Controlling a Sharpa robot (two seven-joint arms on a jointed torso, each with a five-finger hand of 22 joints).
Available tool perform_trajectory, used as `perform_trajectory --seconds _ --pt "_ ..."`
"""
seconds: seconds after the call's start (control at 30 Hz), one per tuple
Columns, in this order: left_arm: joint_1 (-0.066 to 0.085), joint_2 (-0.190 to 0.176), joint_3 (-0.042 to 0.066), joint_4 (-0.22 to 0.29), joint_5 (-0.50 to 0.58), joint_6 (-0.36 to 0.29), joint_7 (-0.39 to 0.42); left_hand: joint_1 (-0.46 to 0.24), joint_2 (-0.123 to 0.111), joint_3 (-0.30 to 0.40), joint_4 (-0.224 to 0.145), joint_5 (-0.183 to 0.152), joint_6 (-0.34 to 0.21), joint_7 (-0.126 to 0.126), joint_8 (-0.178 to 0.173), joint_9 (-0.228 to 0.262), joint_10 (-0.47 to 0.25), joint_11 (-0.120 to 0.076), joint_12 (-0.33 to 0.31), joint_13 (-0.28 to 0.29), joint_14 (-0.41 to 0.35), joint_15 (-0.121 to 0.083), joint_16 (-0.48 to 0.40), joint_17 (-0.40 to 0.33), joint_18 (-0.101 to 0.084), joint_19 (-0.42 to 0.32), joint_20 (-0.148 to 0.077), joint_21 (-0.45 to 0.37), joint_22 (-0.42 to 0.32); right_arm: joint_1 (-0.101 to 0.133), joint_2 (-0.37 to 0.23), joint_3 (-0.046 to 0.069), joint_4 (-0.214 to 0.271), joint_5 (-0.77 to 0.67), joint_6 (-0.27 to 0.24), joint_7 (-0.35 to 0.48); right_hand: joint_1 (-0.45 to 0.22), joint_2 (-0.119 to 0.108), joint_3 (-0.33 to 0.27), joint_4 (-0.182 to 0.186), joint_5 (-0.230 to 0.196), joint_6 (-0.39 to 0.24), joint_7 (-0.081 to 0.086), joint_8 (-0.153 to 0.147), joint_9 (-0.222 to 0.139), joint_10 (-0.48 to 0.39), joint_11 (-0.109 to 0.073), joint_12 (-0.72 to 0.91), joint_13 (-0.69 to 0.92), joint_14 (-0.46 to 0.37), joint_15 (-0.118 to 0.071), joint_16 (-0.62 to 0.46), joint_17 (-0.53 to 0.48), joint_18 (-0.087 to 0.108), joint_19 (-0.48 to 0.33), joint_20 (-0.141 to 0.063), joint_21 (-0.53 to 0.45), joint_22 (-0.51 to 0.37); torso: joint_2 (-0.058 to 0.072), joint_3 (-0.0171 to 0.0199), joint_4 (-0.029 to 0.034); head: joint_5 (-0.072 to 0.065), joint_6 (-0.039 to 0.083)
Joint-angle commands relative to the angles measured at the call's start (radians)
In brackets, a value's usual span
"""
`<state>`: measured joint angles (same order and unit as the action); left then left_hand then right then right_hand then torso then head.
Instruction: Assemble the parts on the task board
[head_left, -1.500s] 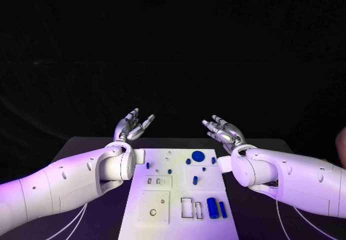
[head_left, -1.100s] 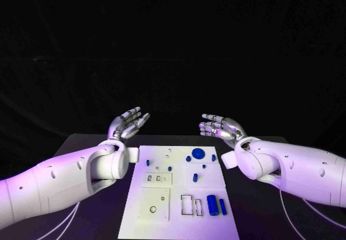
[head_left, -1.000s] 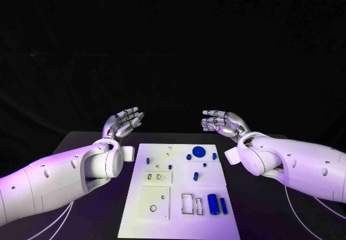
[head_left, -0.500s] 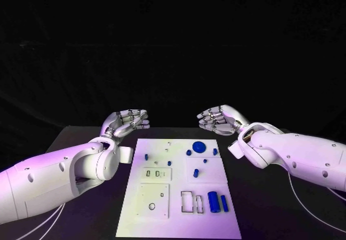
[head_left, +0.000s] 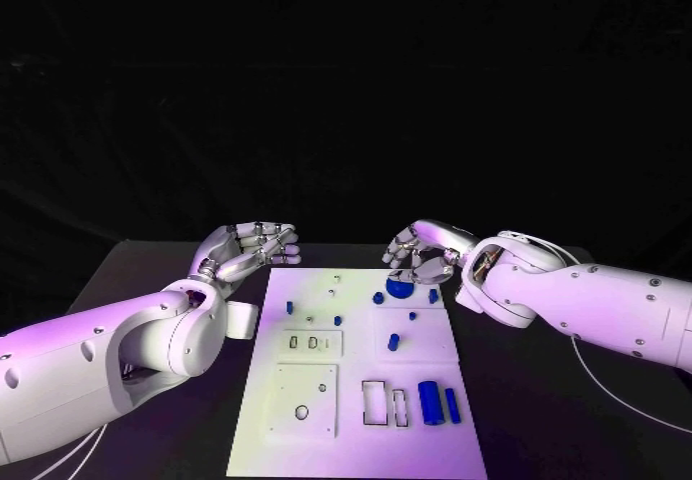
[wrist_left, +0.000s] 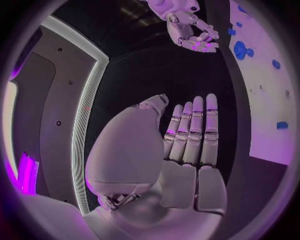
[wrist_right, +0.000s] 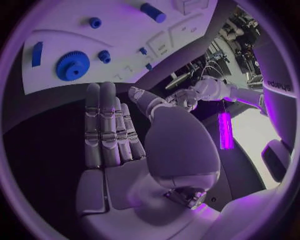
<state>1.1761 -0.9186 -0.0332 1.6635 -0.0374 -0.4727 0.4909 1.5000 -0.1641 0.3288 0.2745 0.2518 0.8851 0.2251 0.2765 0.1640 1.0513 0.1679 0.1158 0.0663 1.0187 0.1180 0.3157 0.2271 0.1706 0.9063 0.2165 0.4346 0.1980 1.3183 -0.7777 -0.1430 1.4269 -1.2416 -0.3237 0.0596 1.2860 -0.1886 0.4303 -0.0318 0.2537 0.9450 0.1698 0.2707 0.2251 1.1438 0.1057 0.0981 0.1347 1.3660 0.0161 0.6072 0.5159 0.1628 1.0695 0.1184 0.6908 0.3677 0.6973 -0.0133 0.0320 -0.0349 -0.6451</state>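
Observation:
The white task board (head_left: 353, 400) lies in the middle of the black table, carrying small blue parts. A blue gear (head_left: 400, 289) sits near its far edge, and a thick blue cylinder (head_left: 428, 398) lies beside a thin blue pin (head_left: 451, 403) at the near right. My right hand (head_left: 423, 258) hovers over the far edge just above the gear, fingers curled in, holding nothing. My left hand (head_left: 253, 245) hangs off the board's far left corner, fingers also curled and empty. In the right wrist view, the fingers (wrist_right: 106, 125) lie close together above the gear (wrist_right: 72, 65).
Rectangular slots (head_left: 384, 407) and a round hole (head_left: 302, 411) are cut into the board's near half. Small blue pegs (head_left: 392, 341) stand mid-board. Bare black table (head_left: 577, 400) flanks the board on both sides. The left wrist view shows my right hand (wrist_left: 190, 32) beyond the board (wrist_left: 269, 100).
Both hands went from raised with fingers spread to curled in. The right hand has come down and inward over the board's far edge by the gear. The head view also shifted.

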Motion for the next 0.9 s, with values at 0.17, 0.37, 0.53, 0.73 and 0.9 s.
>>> perform_trajectory --seconds 0.17,0.37,0.53,0.73,0.9 --pt "0.004 -0.018 0.004 0.047 0.011 0.042 -0.015 -0.005 -0.010 0.004 0.004 -0.005 0.002 0.002 -0.002 0.000 0.005 0.000 -0.006 -0.001 0.001 0.000 0.000 0.001 0.011 0.009 0.000 0.006 0.002 0.003 0.024 0.000 -0.008 -0.238 0.085 -0.117 -0.005 -0.013 0.001 0.018 0.003 -0.013 -0.010 -0.003 0.025 -0.041 -0.010 0.033 0.041 0.058 -0.008 0.158 0.138 0.010 0.052 -0.008 0.144 0.137 0.029 -0.0025 0.0145 -0.007 0.005" --pt "0.007 -0.023 0.005 0.062 0.013 0.048 -0.018 -0.008 -0.013 0.003 0.005 -0.005 0.000 0.003 -0.004 0.000 0.003 0.002 -0.010 -0.001 -0.001 0.001 -0.002 0.002 0.011 0.010 0.000 0.008 0.002 0.000 0.043 -0.001 -0.016 -0.286 0.101 -0.145 -0.005 -0.022 -0.001 0.029 -0.001 -0.039 -0.010 -0.013 0.043 -0.100 -0.007 0.039 0.057 0.095 -0.004 0.421 0.388 -0.026 0.145 -0.005 0.363 0.419 0.038 -0.0041 0.0212 -0.009 0.004" --pt "0.010 -0.026 0.006 0.069 0.013 0.051 -0.019 -0.010 -0.014 0.003 0.005 -0.005 -0.001 0.004 -0.005 -0.001 0.002 0.002 -0.012 -0.001 -0.002 0.002 -0.003 0.003 0.011 0.010 0.000 0.009 0.002 -0.002 0.053 -0.002 -0.020 -0.310 0.100 -0.161 -0.002 -0.019 0.000 0.031 0.000 -0.044 -0.011 -0.015 0.049 -0.110 -0.006 0.048 0.060 0.107 -0.003 0.497 0.462 -0.039 0.175 -0.004 0.427 0.507 0.043 -0.0051 0.0240 -0.009 0.003" --pt "0.012 -0.030 0.006 0.072 0.015 0.052 -0.022 -0.012 -0.016 0.003 0.005 -0.005 -0.003 0.005 -0.006 -0.001 0.001 0.003 -0.014 -0.001 -0.004 0.002 -0.004 0.003 0.011 0.011 0.000 0.011 0.003 -0.005 0.056 -0.003 -0.018 -0.325 0.113 -0.169 0.002 -0.016 0.006 0.034 0.002 -0.037 -0.010 -0.012 0.059 -0.111 -0.005 0.060 0.063 0.120 -0.002 0.577 0.538 -0.054 0.216 -0.002 0.507 0.617 0.045 -0.0060 0.0259 -0.010 -0.001" --pt "0.013 -0.034 0.006 0.073 0.017 0.052 -0.024 -0.012 -0.016 0.003 0.005 -0.005 -0.003 0.005 -0.006 -0.001 0.001 0.003 -0.014 -0.001 -0.004 0.002 -0.004 0.003 0.011 0.011 0.000 0.011 0.003 -0.009 0.058 -0.004 -0.019 -0.333 0.130 -0.172 0.002 -0.015 0.009 0.035 0.002 -0.033 -0.010 -0.010 0.063 -0.112 -0.005 0.064 0.064 0.124 -0.001 0.606 0.566 -0.062 0.236 -0.001 0.542 0.667 0.047 -0.0053 0.0227 -0.006 -0.003"
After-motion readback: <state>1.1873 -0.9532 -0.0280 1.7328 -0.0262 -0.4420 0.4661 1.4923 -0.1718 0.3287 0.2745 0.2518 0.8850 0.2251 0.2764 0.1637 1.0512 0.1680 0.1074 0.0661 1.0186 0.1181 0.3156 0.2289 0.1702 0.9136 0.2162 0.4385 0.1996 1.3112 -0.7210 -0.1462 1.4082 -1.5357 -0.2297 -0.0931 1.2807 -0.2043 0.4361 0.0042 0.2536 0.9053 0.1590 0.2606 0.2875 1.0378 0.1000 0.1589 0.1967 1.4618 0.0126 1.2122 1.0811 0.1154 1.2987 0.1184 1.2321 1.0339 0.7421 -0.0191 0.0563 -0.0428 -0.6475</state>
